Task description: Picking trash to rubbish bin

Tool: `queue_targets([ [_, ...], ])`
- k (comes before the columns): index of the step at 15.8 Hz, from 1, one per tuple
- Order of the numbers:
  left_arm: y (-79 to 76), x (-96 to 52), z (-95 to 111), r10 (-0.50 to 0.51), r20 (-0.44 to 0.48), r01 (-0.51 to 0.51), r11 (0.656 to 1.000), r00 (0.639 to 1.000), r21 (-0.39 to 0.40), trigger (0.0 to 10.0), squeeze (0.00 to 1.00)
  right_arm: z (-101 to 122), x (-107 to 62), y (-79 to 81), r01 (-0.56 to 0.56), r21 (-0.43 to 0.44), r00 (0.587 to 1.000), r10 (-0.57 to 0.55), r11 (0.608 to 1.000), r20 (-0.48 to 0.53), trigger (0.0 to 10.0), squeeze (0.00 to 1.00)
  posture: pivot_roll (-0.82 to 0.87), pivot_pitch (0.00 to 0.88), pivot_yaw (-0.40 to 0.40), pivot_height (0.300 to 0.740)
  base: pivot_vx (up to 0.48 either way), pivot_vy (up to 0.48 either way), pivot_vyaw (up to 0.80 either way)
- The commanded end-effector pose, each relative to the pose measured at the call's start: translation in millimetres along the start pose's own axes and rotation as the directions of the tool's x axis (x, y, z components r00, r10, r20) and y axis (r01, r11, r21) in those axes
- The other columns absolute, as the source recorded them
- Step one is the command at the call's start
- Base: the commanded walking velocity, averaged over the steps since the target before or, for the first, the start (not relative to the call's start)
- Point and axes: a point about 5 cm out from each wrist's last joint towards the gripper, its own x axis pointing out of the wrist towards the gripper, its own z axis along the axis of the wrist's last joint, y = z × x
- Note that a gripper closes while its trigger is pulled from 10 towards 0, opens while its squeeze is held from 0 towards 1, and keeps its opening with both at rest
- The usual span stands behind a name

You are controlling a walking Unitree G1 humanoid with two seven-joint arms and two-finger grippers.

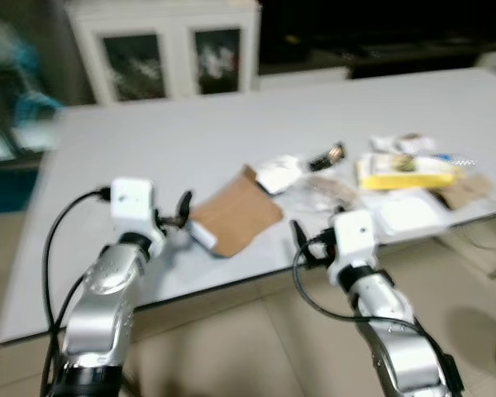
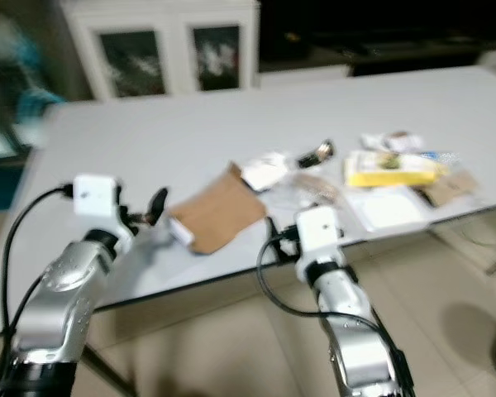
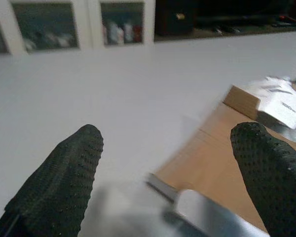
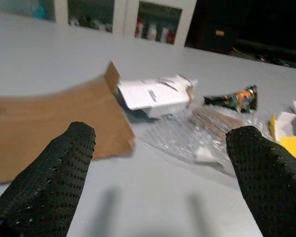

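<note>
In the blurred left eye view, one brown paper bag [image 1: 236,212] lies at centre frame on the white table [image 1: 190,141], with a heap of wrappers [image 1: 397,178] to its right too smeared to count. The left wrist view shows the left gripper [image 3: 170,173] spread wide and empty, low over the table beside the bag's edge. The right wrist view shows the right gripper [image 4: 160,175] likewise released, holding nothing, facing the bag, one white packet [image 4: 155,94] and crumpled clear plastic [image 4: 187,136].

A white glass-door cabinet [image 1: 167,50] stands behind the table [image 1: 174,149].
</note>
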Motion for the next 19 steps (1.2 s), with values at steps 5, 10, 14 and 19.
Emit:
queue_targets([
  [5,-9.1,-18.1,5,-0.177,0.046,0.180,0.983,0.983,-0.047,10.0,1.00,-5,-15.1,-12.2,0.000,-0.003,0.999,0.000,1.000,-0.043,10.0,0.00,-0.03,0.000,-0.033,0.740,0.000,0.000,0.00],
  [10,-13.8,-32.6,0,-0.358,0.093,0.352,0.933,0.929,0.070,10.0,1.00,-6,-29.7,-21.0,0.053,0.021,0.998,-0.052,0.998,-0.032,10.0,0.00,-0.05,0.028,-0.003,0.740,0.000,0.000,0.00],
  [14,-20.6,-27.3,2,-0.433,0.144,0.406,0.895,0.890,0.183,10.0,1.00,-13,-40.9,-22.4,0.077,0.022,0.997,-0.076,0.997,-0.031,10.0,0.00,-0.07,0.021,0.008,0.740,0.000,0.000,0.00],
  [19,-34.8,-12.2,-15,-0.461,0.143,0.433,0.881,0.876,0.191,10.0,1.00,-16,-42.9,-29.1,0.043,-0.004,0.999,-0.044,0.999,-0.026,10.0,0.00,-0.11,0.000,-0.018,0.740,0.000,0.000,0.00],
])
